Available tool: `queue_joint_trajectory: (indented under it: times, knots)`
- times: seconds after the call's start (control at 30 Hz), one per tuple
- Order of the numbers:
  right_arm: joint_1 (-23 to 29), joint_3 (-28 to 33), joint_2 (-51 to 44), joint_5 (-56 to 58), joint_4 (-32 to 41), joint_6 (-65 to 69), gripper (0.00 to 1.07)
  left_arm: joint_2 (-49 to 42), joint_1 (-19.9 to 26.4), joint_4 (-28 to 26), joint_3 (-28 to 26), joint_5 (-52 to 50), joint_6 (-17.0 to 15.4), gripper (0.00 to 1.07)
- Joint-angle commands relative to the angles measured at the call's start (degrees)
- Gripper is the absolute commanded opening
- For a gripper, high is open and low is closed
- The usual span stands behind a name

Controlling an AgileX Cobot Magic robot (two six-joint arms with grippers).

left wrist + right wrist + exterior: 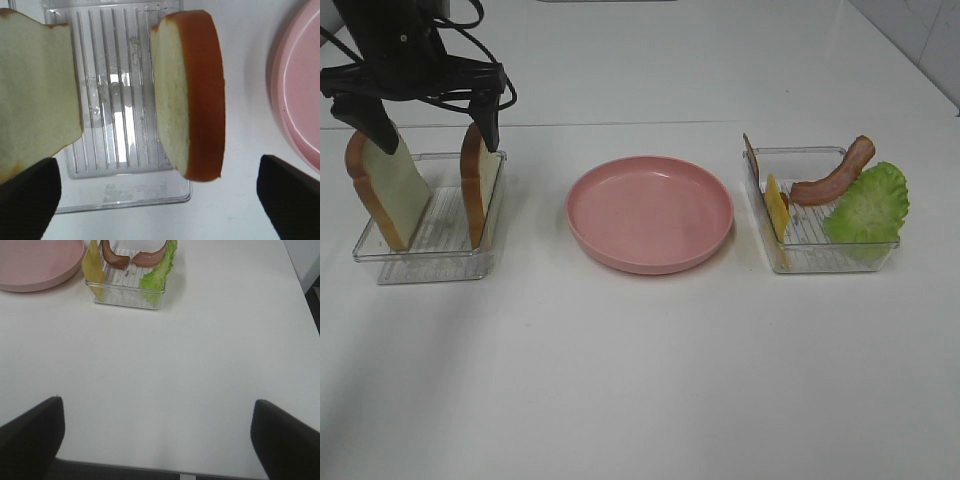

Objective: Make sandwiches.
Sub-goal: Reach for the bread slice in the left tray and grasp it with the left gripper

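Note:
Two white bread slices with brown crust stand on edge in a clear tray [430, 262] at the left: one slice [392, 190] at its left side, the other [480, 190] at its right side. My left gripper [430, 125] is open wide just above them, one finger over each slice. In the left wrist view the left slice [35, 100] and the right slice [190, 95] lie ahead of the open left gripper [157, 200]. Yellow cheese [777, 208], bacon [835, 175] and green lettuce [868, 205] sit in a second clear tray [820, 262]. My right gripper [157, 440] is open over bare table.
A round pink plate [650, 212] sits between the two trays, with nothing on it. The right wrist view shows the plate's edge [35, 265], the ingredient tray [125, 295] and the table's near edge. A second brown strip [750, 155] leans at the right tray's back left corner.

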Motion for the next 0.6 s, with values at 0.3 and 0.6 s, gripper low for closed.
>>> queue_joint_trajectory:
  times: [0.3, 0.6]
  knots:
    - [-0.3, 0.1, -1.9, -0.2, -0.1, -0.6, 0.99, 4.9, -0.3, -0.9, -0.3, -7.8, -0.3, 0.95]
    - [-0.3, 0.1, -1.9, -0.2, -0.1, -0.6, 0.99, 5.0, -0.3, -0.9, -0.3, -10.9, -0.3, 0.49]
